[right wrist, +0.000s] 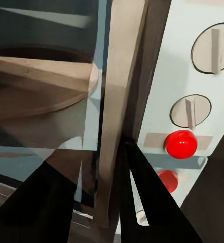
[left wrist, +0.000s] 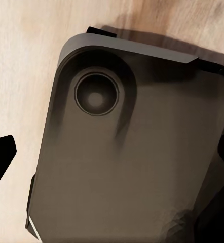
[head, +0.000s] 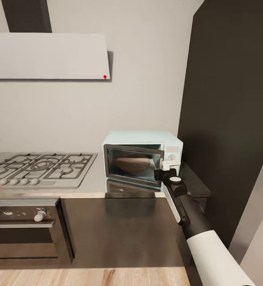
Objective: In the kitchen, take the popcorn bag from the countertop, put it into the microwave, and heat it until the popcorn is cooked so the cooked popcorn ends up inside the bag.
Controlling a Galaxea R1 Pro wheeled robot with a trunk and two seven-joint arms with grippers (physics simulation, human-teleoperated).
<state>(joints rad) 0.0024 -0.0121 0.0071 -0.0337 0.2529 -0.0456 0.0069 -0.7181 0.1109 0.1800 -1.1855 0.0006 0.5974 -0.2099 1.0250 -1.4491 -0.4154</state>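
Right gripper [head: 163,173] sits at the lower right corner of the microwave's [head: 142,159] door, by the control panel. In the right wrist view its two dark fingers [right wrist: 147,202] flank the grey door frame [right wrist: 119,101], one on the glass side and one on the panel side; whether they press on the frame cannot be told. Door [head: 133,163] appears nearly shut, its edge close to the panel. Through the glass [right wrist: 41,66] a tan rounded shape shows inside the cavity, consistent with the bag [head: 132,163]; no label or popcorn is discernible. On the white panel [right wrist: 193,66] are two knobs [right wrist: 213,48] and, below them, a round red light [right wrist: 181,144].

Left gripper [left wrist: 0,162] shows as two dark fingertips, wide apart, at the left and right edges of the left wrist view, above a dark robot body part [left wrist: 132,152] and wood floor [left wrist: 26,61]; it is open.

Microwave stands on the grey counter [head: 95,174], against the wall, beside a tall dark cabinet [head: 231,99]. Next along the counter is the hob [head: 40,167], with an oven [head: 24,230] under it and a white hood [head: 48,55] above.
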